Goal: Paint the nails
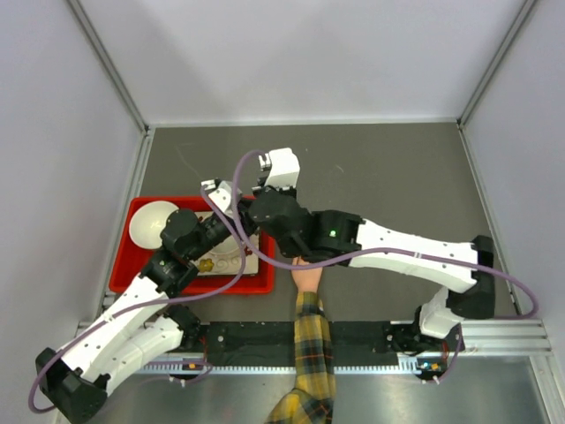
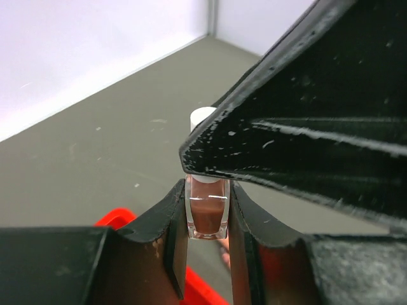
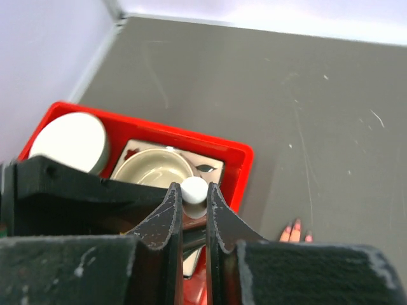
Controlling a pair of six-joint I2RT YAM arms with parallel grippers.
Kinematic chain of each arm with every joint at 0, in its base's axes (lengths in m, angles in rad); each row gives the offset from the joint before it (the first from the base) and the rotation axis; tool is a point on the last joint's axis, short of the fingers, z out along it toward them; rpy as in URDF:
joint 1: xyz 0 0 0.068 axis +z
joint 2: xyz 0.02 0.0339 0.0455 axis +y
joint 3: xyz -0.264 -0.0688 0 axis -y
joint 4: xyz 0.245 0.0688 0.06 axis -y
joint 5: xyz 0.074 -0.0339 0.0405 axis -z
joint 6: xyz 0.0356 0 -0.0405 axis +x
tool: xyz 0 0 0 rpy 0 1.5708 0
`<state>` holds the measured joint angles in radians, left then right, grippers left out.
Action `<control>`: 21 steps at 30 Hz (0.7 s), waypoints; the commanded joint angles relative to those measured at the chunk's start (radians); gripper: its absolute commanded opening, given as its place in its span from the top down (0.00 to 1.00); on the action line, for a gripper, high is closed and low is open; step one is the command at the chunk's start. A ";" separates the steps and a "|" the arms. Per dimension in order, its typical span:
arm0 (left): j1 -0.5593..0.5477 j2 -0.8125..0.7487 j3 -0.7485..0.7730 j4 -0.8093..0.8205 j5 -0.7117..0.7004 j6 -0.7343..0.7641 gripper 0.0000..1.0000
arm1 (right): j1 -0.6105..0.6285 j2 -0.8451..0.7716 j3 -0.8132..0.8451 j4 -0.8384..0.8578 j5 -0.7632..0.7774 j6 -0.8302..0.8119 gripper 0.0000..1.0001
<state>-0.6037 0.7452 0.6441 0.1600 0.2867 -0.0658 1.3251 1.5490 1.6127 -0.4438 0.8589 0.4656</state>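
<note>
My left gripper (image 2: 206, 188) is shut on a small clear bottle of red-brown polish (image 2: 206, 217), held upright above the table. My right gripper (image 3: 194, 188) is shut on the bottle's white cap (image 3: 194, 190), which also shows in the left wrist view (image 2: 202, 116). In the top view both grippers meet over the red tray's right end, the left (image 1: 231, 208) beside the right (image 1: 257, 210). A human hand (image 1: 305, 274) with a yellow plaid sleeve (image 1: 311, 353) lies flat under the right arm. Its fingertips (image 3: 296, 232) show pink nails (image 3: 297, 223).
A red tray (image 1: 134, 212) sits at the left with a white bowl (image 1: 152, 223) and a beige bowl (image 3: 152, 168) in it. Grey walls and a metal frame enclose the table. The right arm (image 1: 397, 247) spans across above the hand.
</note>
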 commanded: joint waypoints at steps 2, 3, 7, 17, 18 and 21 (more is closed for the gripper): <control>0.012 -0.018 0.028 0.142 -0.155 0.032 1.00 | 0.062 0.080 0.128 -0.228 0.095 0.194 1.00; 0.012 -0.020 0.028 0.142 -0.155 0.034 1.00 | 0.059 0.065 0.119 -0.216 0.069 0.183 1.00; 0.012 -0.018 0.029 0.142 -0.126 0.035 1.00 | 0.020 0.001 0.081 -0.167 -0.095 0.088 0.46; 0.012 0.046 0.066 0.139 0.129 0.005 1.00 | -0.146 -0.282 -0.014 -0.260 -0.487 -0.125 0.27; 0.012 0.054 0.077 0.144 0.219 -0.003 1.00 | -0.168 -0.305 -0.033 -0.242 -0.644 -0.148 0.30; 0.012 0.089 0.083 0.200 0.439 -0.058 1.00 | -0.224 -0.378 -0.083 -0.185 -0.853 -0.249 0.37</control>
<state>-0.5907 0.8062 0.6754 0.2352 0.4149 -0.0574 1.1622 1.2621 1.5715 -0.6678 0.3729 0.3561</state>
